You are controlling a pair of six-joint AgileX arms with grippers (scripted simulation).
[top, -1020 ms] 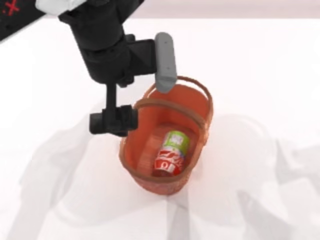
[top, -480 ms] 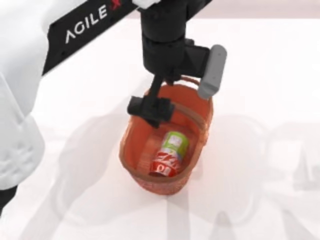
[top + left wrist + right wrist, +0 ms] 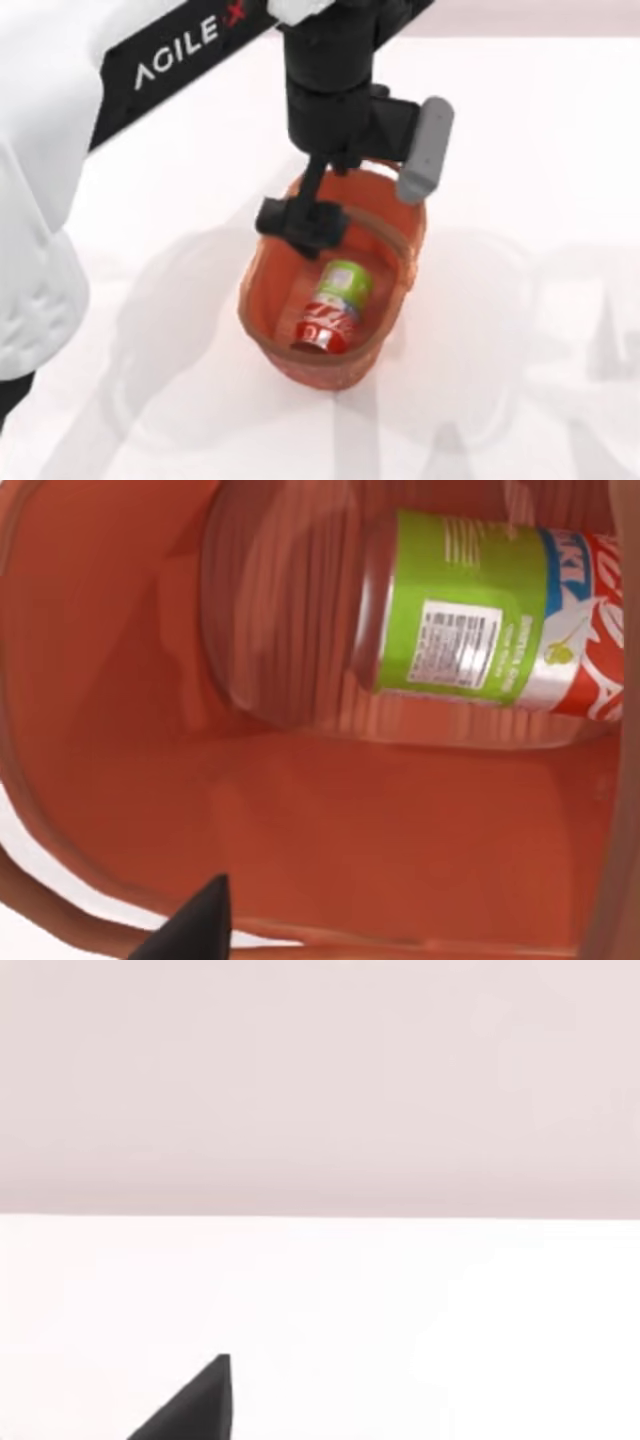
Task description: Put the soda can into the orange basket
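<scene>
Left end effector (image 3: 300,222): over the far end of the basket, above the handle; whether its fingers are wide or narrow cannot be told.
Basket (image 3: 262,290): on the white desk (image 3: 520,150), near the middle.
Can (image 3: 334,306): lying on its side on the basket floor, green end toward the end effector, untouched.
Right arm: unseen from above.

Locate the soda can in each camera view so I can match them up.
Top view: soda can lies on its side inside the orange basket, below the left claw.
Left wrist view: fills the upper right.
Right wrist view: not in it.
Shared landmark: the basket's orange wall.
</scene>
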